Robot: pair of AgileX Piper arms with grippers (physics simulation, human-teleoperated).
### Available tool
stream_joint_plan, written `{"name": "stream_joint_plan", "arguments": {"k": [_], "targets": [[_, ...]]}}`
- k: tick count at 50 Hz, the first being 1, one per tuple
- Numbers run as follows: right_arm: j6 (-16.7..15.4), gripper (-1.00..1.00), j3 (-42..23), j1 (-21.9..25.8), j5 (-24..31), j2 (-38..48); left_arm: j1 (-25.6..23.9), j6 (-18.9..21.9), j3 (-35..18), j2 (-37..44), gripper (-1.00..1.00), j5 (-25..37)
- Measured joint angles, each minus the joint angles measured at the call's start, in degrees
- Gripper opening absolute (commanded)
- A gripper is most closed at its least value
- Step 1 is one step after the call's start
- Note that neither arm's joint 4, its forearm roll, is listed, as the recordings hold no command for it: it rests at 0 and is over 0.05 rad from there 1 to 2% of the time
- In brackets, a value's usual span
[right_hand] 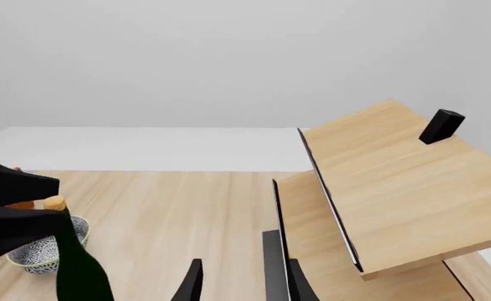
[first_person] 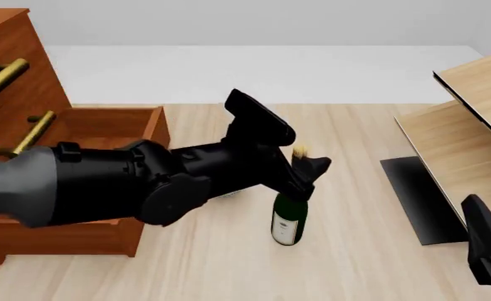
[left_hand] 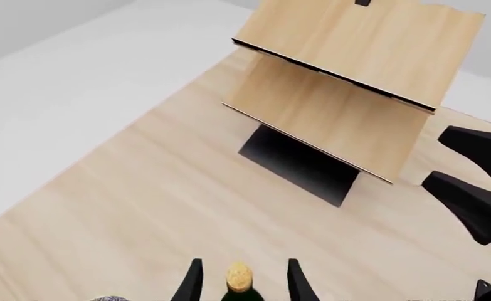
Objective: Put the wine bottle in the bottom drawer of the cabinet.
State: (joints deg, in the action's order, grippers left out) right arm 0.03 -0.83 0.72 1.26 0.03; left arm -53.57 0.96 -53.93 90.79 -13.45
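**Bottle upright on table, L gripper at its neck**

Pale wood table (first_person: 370,263), white wall behind. Wine bottle (first_person: 290,219) standing upright mid-table, just right of cabinet (first_person: 15,75), cork up, white label facing front cam. L gripper (first_person: 308,170) at bottle neck: fingers (left_hand: 192,282) spread either side of cork in L wrist view, gap visible both sides, so jaws look apart and not clamped; contact w/ glass can't be told. Bottom drawer (first_person: 103,125) pulled out, open top showing, mostly hidden behind L arm. Speckled bowl (right_hand: 40,251) just behind bottle in R wrist view. R gripper (right_hand: 241,282) low at front right, well apart from bottle, fingers parted, nothing between. Light-wood shelf unit (first_person: 471,144) at far right, small black block (right_hand: 440,126) on its top.
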Motion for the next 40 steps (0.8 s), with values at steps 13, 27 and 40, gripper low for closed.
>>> {"name": "stream_joint_plan", "arguments": {"k": [13, 27, 40], "targets": [[-0.07, 1.0, 0.02, 0.02, 0.04, 0.0, 0.22, -0.2, 1.52, 3.01, 1.0, -3.17], [-0.18, 1.0, 0.11, 0.0, 0.07, 0.0, 0.14, -0.65, 2.98, 5.6, 1.0, -6.02], [-0.25, 1.0, 0.13, 0.0, 0.07, 0.0, 0.11, -1.37, 3.09, 6.61, -1.0, -6.74]]}}
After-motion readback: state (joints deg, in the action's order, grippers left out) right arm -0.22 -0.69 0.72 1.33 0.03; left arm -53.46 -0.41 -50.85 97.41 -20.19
